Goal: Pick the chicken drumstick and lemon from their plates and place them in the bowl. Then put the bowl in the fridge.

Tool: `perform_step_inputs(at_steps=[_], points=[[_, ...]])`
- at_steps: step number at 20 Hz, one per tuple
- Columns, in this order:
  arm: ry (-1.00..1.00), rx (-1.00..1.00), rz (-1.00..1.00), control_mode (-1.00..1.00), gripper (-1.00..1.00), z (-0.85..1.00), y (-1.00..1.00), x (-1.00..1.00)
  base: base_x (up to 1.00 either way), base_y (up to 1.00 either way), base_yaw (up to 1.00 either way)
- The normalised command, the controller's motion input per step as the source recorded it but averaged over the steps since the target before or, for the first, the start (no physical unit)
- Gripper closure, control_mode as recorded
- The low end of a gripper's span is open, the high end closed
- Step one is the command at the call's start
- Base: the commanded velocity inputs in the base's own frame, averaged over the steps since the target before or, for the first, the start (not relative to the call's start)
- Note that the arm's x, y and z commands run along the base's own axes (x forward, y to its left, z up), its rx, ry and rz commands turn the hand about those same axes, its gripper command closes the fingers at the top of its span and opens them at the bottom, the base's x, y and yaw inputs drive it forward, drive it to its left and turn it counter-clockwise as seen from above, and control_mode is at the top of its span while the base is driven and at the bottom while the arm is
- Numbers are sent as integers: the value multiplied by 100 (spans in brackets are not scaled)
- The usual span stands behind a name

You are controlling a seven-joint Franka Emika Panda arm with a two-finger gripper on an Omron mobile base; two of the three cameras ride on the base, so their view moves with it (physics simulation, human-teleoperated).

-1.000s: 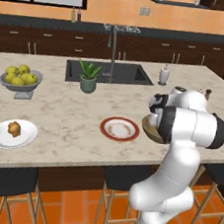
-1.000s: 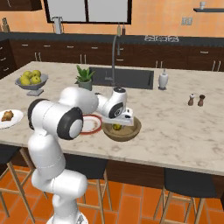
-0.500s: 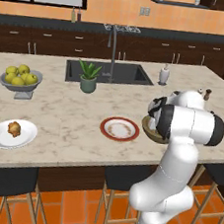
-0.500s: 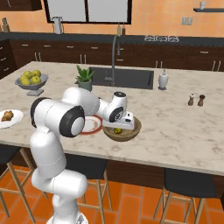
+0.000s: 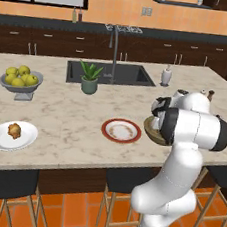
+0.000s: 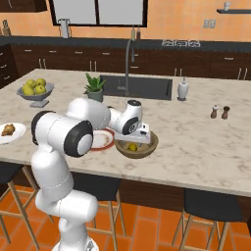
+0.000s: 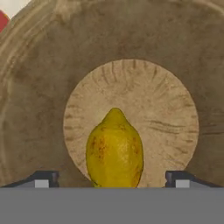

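Two plates sat on the long marble island counter (image 5: 75, 116), which ran across both base views with a dark sink (image 5: 110, 73) set into its far side. At the counter's right part, as the left base view showed it, the white arm (image 5: 188, 140) bent over the brown wooden bowl (image 6: 149, 146), hiding most of it from that side; the right base view showed the bowl's rim more plainly, just beside the red-rimmed plate (image 5: 121, 130). That plate's speckled centre was bare. Well apart from it, near the counter's left front edge, the plain white plate (image 5: 1, 139) carried the chicken drumstick (image 5: 14, 130), a small golden-brown lump resting on the plate's middle.

A grey pedestal fruit bowl (image 5: 21, 88) with a heap of yellow-green fruit stood behind the white plate, and a small potted plant (image 5: 89, 77) stood near the sink's front left corner. A white soap bottle (image 5: 166, 76) stood beside the sink's right end.

The gripper (image 7: 113, 180) hung low inside the wooden bowl. In the hand view its two dark fingertips (image 7: 43, 178) stood wide apart, one at each side of the lemon (image 7: 114, 149), with clear gaps between them and the fruit, so the jaws were spread and held nothing. The lemon lay on the bowl's flat round floor, its pointed end away from the camera, its skin yellow with brownish speckles. In the right base view it showed as a small yellow spot inside the bowl under the hand.
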Motion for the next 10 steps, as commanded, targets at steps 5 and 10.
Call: perform_step_inputs(at_steps=[5,10], points=[[2,0,0,-100,-100,76,73,-36,0,0,0],[3,0,-1,-100,-100,24,100,-10,0,0,0]])
